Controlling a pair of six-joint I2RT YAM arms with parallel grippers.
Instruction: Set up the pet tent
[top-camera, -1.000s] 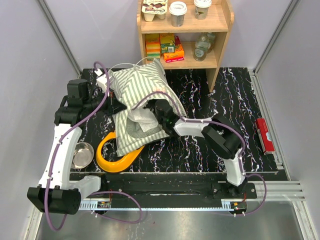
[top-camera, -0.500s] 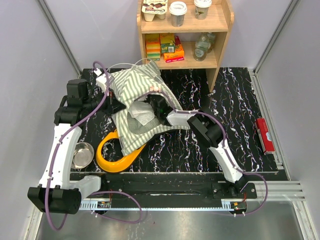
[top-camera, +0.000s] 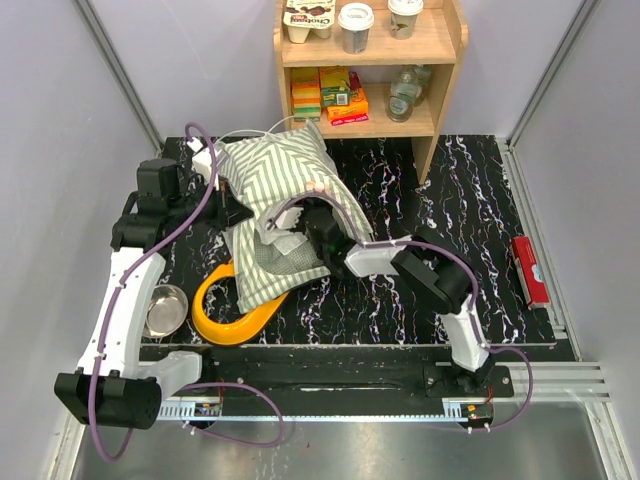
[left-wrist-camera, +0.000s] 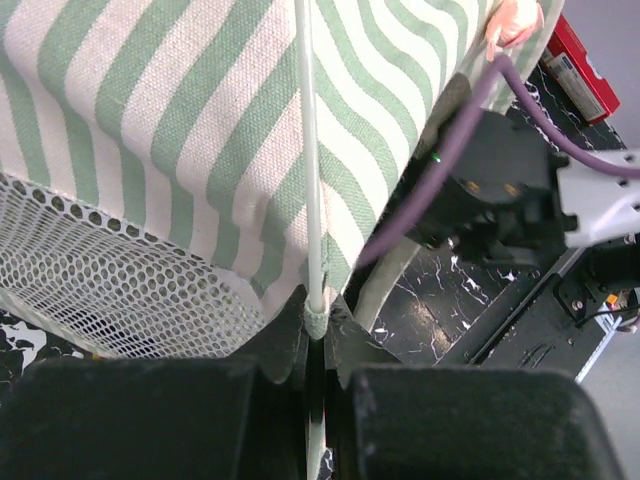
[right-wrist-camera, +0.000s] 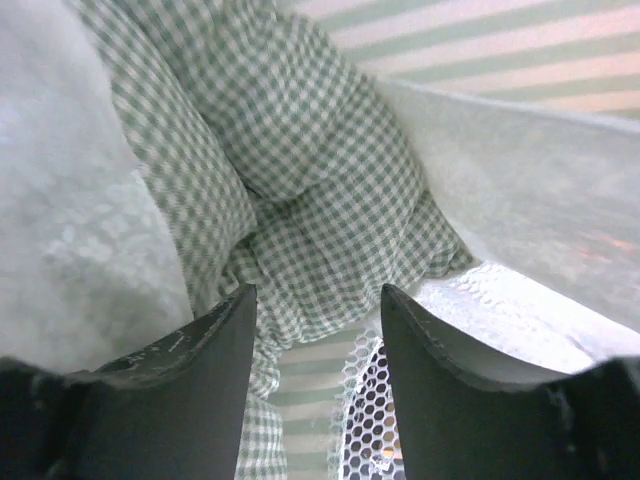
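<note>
The pet tent, sage-green-and-white striped, lies crumpled at the table's back left. My left gripper is at its left edge. In the left wrist view that gripper is shut on the tent's thin white pole, which runs up across the striped cloth beside the white mesh panel. My right gripper is pushed into the tent's middle folds. In the right wrist view it stands open, with green checked lining and mesh ahead of its fingertips and nothing gripped.
A yellow bowl holder lies partly under the tent's front edge, with a steel bowl to its left. A wooden shelf of boxes and cups stands at the back. A red object sits at the right edge.
My right gripper has opened inside the tent's folds and has moved lower. The tent cloth has shifted a little. The left gripper stays on the pole.
</note>
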